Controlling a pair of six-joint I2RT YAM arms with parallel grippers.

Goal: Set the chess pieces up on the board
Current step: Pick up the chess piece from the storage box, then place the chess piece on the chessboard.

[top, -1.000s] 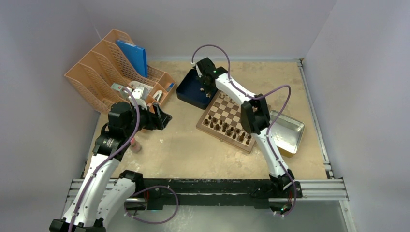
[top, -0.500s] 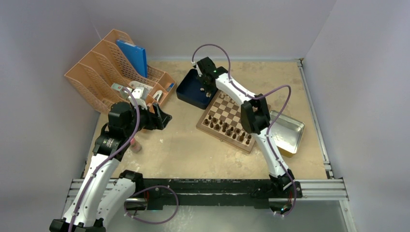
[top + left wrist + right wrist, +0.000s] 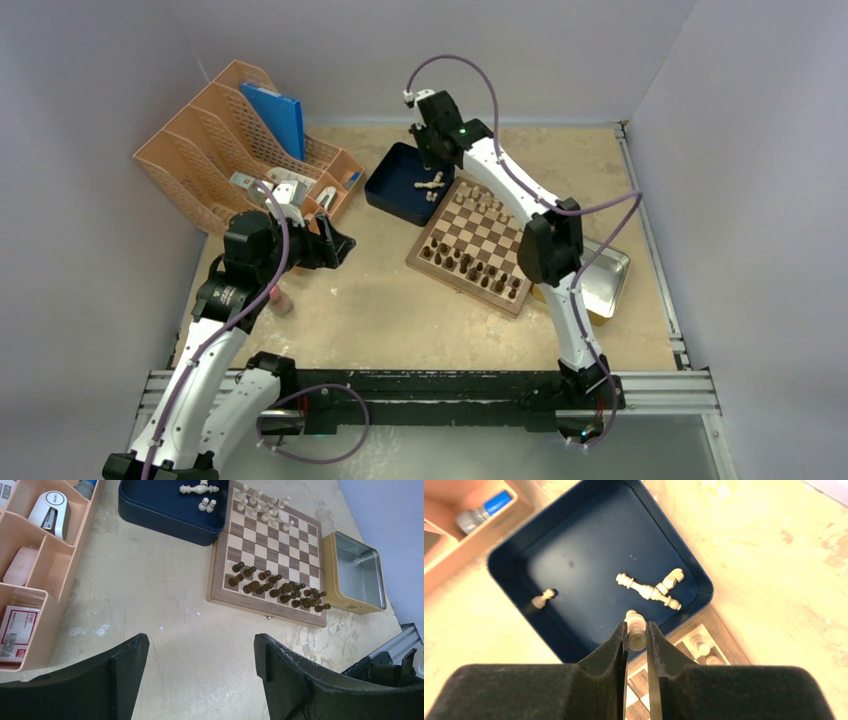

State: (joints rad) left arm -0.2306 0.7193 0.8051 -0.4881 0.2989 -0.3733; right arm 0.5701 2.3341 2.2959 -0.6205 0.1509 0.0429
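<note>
The right gripper (image 3: 636, 628) is pinching one pale piece (image 3: 633, 616) and holding it above the blue tray (image 3: 509, 555), near the tray's side that is sitting just beside the board (image 3: 218, 582). A few more pale pieces (image 3: 650, 590) are lying in the tray, others are standing along the board's far rows, and dark pieces (image 3: 278, 588) are filling its near rows. The left gripper (image 3: 197, 647) is hanging spread wide over bare tabletop (image 3: 165, 605), apart from the board.
</note>
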